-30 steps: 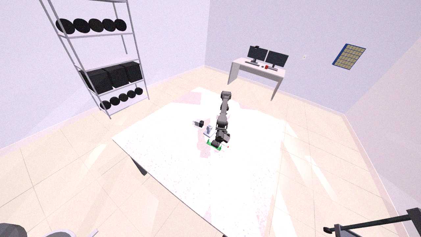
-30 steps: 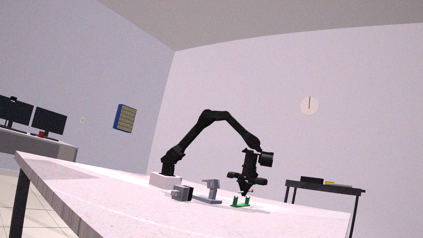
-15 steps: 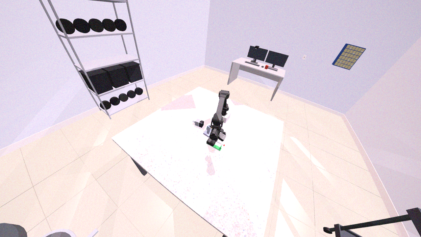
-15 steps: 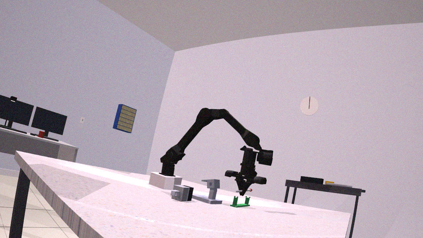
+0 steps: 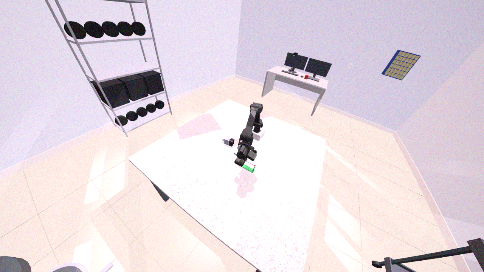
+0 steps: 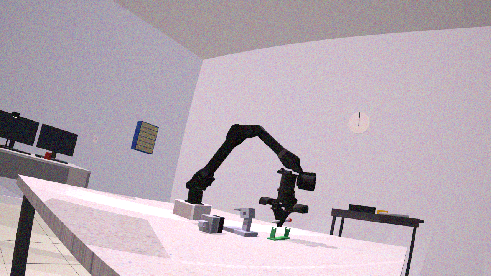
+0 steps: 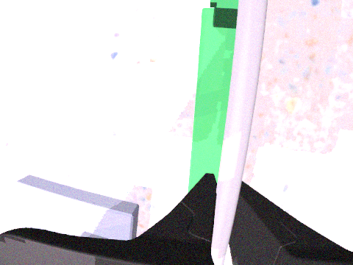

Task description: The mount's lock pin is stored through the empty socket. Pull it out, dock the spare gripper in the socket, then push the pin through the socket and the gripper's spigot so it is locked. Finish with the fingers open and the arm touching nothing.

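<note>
My gripper [image 6: 280,223] [image 7: 218,182] points down and is shut on the lock pin [image 6: 275,221] [image 7: 248,81], a thin pale rod with a red head. The pin lies roughly level, above the green cradle [image 6: 278,238] [image 5: 248,168] [image 7: 207,110], clear of its two notched posts. The grey mount [image 6: 246,224] stands upright beside the cradle; its square socket opening shows no pin in the exterior view. The arm mostly hides the mount in the top view. The spare gripper [image 6: 210,223] [image 5: 228,142], a grey block with a black face and a small spigot, lies on the table beyond the mount.
The arm's pale base block [image 6: 185,210] [image 5: 258,135] stands behind the mount. The mount and spare gripper sit between the base and the cradle, on the same table [image 5: 189,162] [image 6: 219,253]. A shelf rack [image 5: 154,50] and a desk [image 5: 294,79] stand away from the table.
</note>
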Tool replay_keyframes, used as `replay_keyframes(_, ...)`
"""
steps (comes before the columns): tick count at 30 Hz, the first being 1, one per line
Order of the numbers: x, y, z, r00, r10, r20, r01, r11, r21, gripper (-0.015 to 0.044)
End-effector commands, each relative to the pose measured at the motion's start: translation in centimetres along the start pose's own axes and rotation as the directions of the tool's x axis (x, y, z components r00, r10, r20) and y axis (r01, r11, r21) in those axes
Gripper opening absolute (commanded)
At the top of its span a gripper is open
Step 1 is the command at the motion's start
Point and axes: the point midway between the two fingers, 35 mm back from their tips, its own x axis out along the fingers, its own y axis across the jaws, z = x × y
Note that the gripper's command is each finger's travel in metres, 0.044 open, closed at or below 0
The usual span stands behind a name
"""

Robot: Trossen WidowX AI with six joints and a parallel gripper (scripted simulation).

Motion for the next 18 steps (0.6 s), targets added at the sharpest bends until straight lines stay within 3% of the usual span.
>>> replay_keyframes(1, 0.7, 0.1, -0.2, 1.0, 0.004, -0.003, -0.004, 1.0, -0.005, 0.0)
replay_keyframes(18, 3.1, 0.0, -0.3, 1.0, 0.0, 0.0, 0.0, 1.0, -0.005, 0.0)
